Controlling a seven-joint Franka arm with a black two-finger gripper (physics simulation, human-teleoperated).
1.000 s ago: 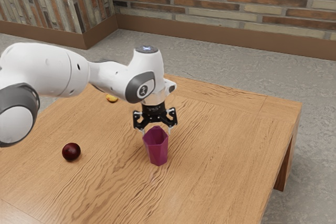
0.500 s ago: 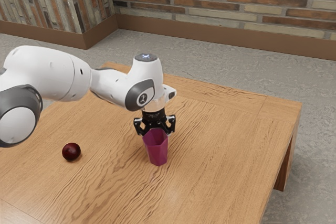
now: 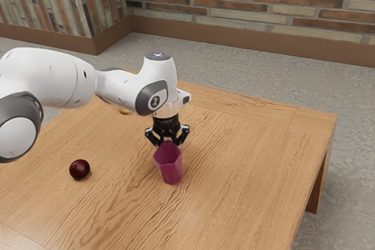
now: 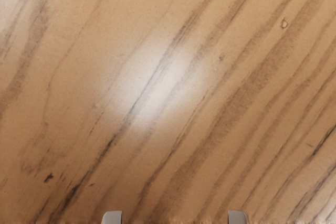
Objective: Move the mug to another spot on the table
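The maroon mug (image 3: 167,163) stands upright near the middle of the wooden table (image 3: 252,162), seen in the exterior view. My black gripper (image 3: 166,142) comes straight down onto its rim, and its fingers are drawn in and shut on the rim. Whether the mug's base touches the wood I cannot tell. The wrist view looks down on bare wood grain (image 4: 168,87), with two pale fingertips (image 4: 112,216) at its lower edge.
A dark red round fruit (image 3: 79,169) lies on the table toward the exterior view's left. A small yellow object (image 3: 122,111) peeks out behind my forearm. The table's edge (image 3: 319,162) drops off at the exterior view's right.
My gripper came down onto the mug's rim and its fingers drew in. Hand and mug have since shifted together a little toward the exterior view's left.
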